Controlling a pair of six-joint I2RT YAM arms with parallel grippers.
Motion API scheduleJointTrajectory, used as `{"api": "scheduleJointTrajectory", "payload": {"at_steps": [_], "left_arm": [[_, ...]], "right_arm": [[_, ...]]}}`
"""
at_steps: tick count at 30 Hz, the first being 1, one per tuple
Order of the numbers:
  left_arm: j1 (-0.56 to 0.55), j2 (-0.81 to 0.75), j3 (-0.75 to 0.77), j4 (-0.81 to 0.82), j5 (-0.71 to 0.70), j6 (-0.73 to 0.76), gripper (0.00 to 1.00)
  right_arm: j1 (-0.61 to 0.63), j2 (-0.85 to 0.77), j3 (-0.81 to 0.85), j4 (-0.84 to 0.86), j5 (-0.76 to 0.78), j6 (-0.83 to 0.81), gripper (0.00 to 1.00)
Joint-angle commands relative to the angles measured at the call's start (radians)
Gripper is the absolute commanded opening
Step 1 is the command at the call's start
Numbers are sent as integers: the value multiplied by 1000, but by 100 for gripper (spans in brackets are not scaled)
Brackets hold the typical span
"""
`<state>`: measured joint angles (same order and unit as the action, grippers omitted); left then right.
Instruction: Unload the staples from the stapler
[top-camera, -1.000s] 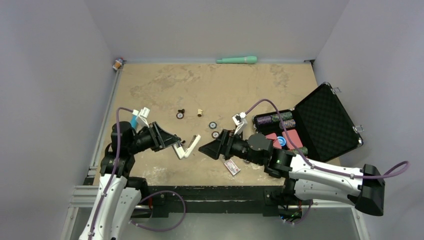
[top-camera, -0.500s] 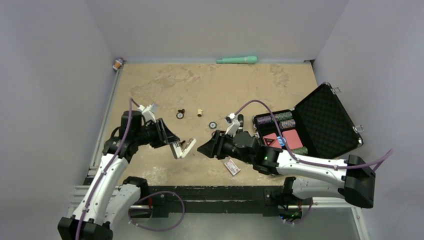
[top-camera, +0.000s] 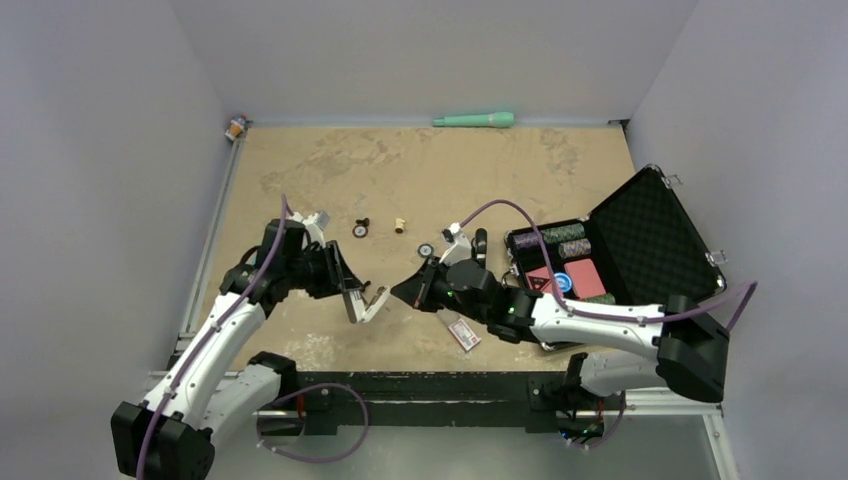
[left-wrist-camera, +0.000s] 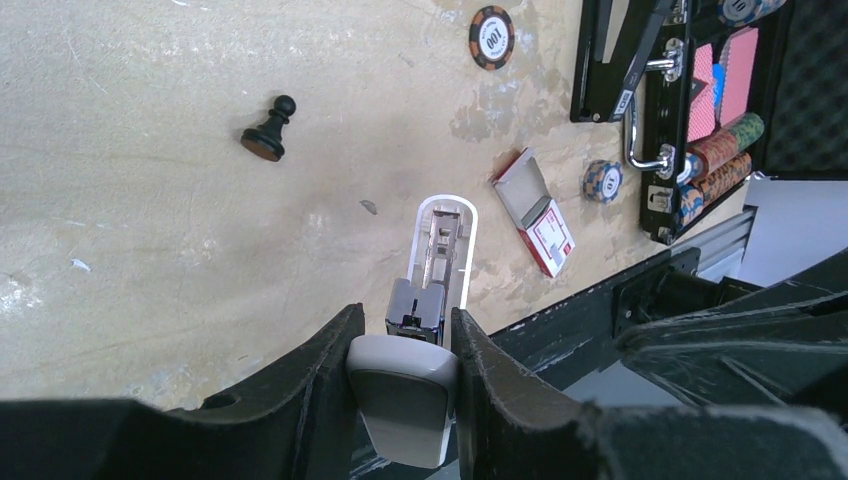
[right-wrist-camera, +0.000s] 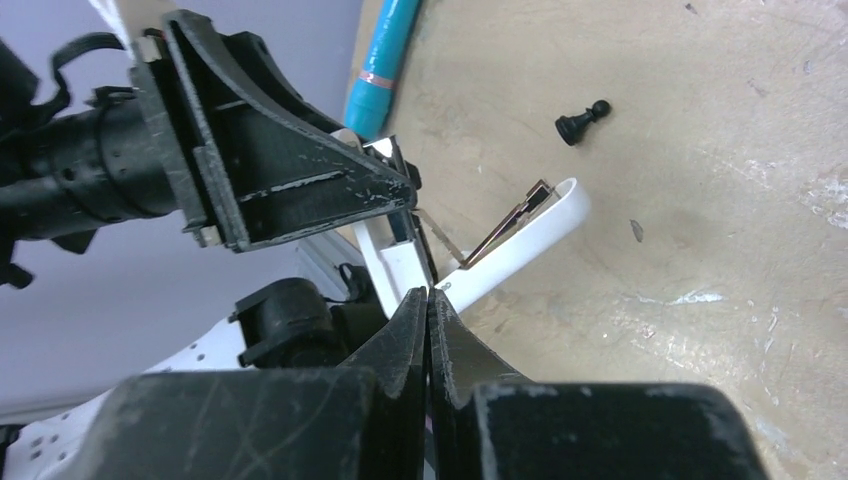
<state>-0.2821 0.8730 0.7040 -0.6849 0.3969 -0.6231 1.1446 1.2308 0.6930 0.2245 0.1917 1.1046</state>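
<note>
The stapler (top-camera: 373, 303) is white with silvery metal inside, hinged open in a V. My left gripper (top-camera: 352, 297) is shut on the free end of one arm. In the left wrist view the white end block sits squeezed between the black fingers (left-wrist-camera: 325, 360), and the stapler's metal magazine (left-wrist-camera: 440, 250) points away over the table. My right gripper (top-camera: 398, 291) is shut with nothing between its fingers. Its tips (right-wrist-camera: 428, 293) sit just in front of the stapler's other white arm (right-wrist-camera: 530, 235), close to its free end. No loose staples show.
A black chess pawn (left-wrist-camera: 268, 135) and a poker chip (left-wrist-camera: 491, 37) lie on the tan table. A red-and-white card box (top-camera: 463, 333) lies near the front edge. An open black case (top-camera: 640, 235) with chips stands at the right. A green tube (top-camera: 474, 120) lies at the back.
My right gripper has gone from open to shut and has moved left towards the stapler. The left arm has moved down a little with the stapler still held.
</note>
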Motion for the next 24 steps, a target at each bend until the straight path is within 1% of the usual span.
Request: {"api": "scheduleJointTrajectory", "payload": {"at_steps": [1,6,12,14,17,20,24], "left_arm": [[-13,35,62,14,2,29,0],[-36,98,98,1,7,52,0],[-65,174,161,-31,0,91,0],[-71,193,181,-39,7,110,0],[-74,220,209,-57,17,148,0],[-75,250,233,-72,31,191,0],[-76,275,232,-64,56,208,0]], "right_arm": [[2,74,91,27,21,11,0],[2,147,150,-3,26,0,0],[-5,180,170,-15,44,3,0],[-21,181,156,11,7,5,0],[-68,168,91,112,-76,7,0],[-88,140,36,164,-85,11,0],[-92,141,41,148,-69,7,0]]}}
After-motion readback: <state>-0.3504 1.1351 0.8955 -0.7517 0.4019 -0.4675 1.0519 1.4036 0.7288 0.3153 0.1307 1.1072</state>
